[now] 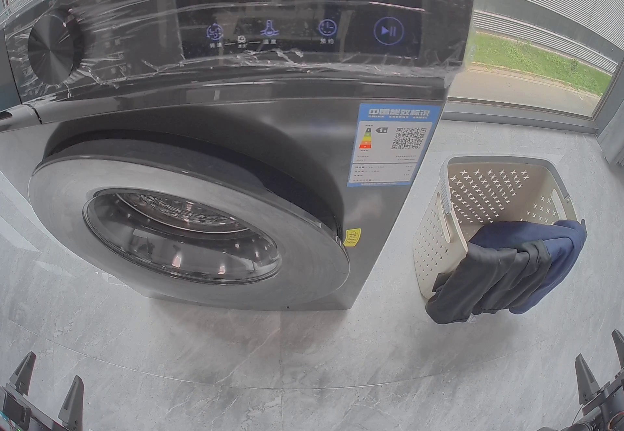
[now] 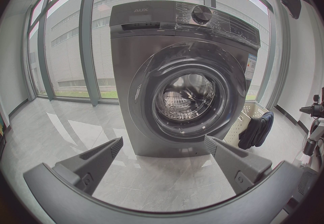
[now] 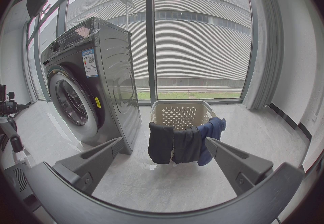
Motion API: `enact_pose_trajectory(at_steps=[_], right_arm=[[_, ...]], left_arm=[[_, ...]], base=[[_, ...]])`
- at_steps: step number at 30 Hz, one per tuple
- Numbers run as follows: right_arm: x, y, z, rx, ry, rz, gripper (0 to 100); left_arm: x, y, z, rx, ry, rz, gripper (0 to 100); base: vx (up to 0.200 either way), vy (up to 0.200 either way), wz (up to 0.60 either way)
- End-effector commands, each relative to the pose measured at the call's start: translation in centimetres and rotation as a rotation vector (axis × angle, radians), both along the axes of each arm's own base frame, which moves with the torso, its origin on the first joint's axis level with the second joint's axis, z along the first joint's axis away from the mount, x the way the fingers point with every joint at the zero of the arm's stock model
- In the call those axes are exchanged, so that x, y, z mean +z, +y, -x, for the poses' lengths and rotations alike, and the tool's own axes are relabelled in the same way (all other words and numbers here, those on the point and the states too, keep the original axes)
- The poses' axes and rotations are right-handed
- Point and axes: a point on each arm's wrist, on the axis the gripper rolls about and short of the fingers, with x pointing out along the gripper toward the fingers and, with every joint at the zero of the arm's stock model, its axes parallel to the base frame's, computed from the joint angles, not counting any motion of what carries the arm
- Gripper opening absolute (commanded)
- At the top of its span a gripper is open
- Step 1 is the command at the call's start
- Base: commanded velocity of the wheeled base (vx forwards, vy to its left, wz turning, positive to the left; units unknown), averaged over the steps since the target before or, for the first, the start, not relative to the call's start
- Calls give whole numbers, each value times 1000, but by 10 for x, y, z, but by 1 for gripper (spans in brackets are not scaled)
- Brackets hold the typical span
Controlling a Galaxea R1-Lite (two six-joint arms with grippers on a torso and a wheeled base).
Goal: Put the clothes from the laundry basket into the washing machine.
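Grey marble floor (image 1: 195, 348) by a window wall. Washing machine (image 1: 260, 127), door shut; white basket (image 1: 432, 237) just beside it, dark clothes (image 1: 500, 270) draped over its rim, none loaded yet. Left claw (image 2: 162, 139) and right claw (image 3: 163, 140): spread, empty.

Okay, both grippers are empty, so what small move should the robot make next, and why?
Probably bring the left gripper toward the washing machine door: it looks shut, so the clothes draped over the rim of the basket could not go in yet. That gripper is open and faces it.
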Motion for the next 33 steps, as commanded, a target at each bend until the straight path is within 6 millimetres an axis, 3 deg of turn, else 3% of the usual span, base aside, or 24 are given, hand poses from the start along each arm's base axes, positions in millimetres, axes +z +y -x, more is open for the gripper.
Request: enact_pose_trajectory(at_steps=[1, 9, 21, 33], right_arm=[[-5, 0, 0, 1, 2, -1, 100], [-5, 0, 0, 1, 2, 1, 100], [-5, 0, 0, 1, 2, -1, 100], [-5, 0, 0, 1, 2, 1, 100]], left_arm=[[-4, 0, 0, 0, 4, 1, 100], [-4, 0, 0, -1, 4, -7, 100], [-4, 0, 0, -1, 4, -8, 100], [-4, 0, 0, -1, 5, -5, 100]], base=[[0, 0, 0], [0, 0, 0], [0, 200, 0], [0, 0, 0]])
